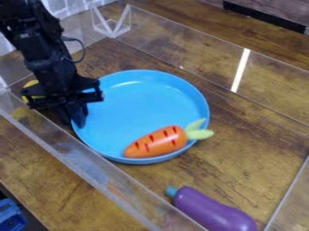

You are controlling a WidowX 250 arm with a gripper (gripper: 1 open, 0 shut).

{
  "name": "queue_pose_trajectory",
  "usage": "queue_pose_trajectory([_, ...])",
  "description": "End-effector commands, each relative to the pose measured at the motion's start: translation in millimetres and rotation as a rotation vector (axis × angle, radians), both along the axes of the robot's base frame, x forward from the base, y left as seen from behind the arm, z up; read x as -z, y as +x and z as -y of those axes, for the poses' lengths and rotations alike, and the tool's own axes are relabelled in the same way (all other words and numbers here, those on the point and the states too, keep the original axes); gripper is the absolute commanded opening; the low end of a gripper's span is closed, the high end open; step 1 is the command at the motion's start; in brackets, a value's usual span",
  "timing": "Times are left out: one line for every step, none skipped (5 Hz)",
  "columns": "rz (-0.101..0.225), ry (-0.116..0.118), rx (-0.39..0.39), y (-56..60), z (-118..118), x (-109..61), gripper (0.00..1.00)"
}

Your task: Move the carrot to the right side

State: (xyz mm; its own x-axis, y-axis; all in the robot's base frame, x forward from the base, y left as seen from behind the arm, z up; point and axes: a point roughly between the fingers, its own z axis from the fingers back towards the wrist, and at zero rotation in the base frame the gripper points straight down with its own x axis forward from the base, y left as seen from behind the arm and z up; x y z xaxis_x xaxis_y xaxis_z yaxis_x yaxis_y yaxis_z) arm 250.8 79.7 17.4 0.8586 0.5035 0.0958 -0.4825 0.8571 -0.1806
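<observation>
The black hand (pixel 67 106) is pointing steeply downward at the left edge of the blue plate (pixel 169 90), with its dark fingers (pixel 79 110) hanging close together over the plate's left rim. From this view I cannot tell whether the fingers are slightly parted or pressed closed, because they are merging into one dark shape against the rim. Whether the fingertips are touching the rim or hovering just above it is also not clear. Nothing is showing between them; the hand is not carrying the carrot.

The dark arm is rising from the hand toward the upper left corner. Just behind it, a small patch of the yellow lemon (pixel 29 87) is peeking out, mostly hidden by the hand.

The carrot (pixel 158 142) is lying flat inside the plate, in its lower right portion, near the front rim and well apart from the hand. Its long axis is running from lower left to upper right: the orange tip is pointing lower left, and the light green leafy top is pointing right, reaching the plate's right rim.

The plate is sitting on the wooden counter (pixel 254 108), within clear plastic walls. The purple eggplant (pixel 215 209) is lying on the counter near the front right, apart from the plate.
</observation>
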Motion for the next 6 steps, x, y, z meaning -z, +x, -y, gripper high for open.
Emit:
queue_pose_trajectory([0.024, 0.010, 0.074, 4.0, 12.0, -8.3, 1.00])
queue_pose_trajectory([0.023, 0.006, 0.049, 10.5, 11.5, -8.9, 0.00])
queue_pose_trajectory([0.021, 0.004, 0.022, 16.7, 10.0, -8.0, 0.00])
queue_pose_trajectory([0.035, 0.011, 0.076, 22.1, 15.2, -6.8, 1.00])
queue_pose_trajectory([0.052, 0.015, 0.120, 23.6, 21.6, -10.2, 1.00])
queue_pose_trajectory([0.070, 0.015, 0.154, 25.6, 27.4, -13.9, 1.00])
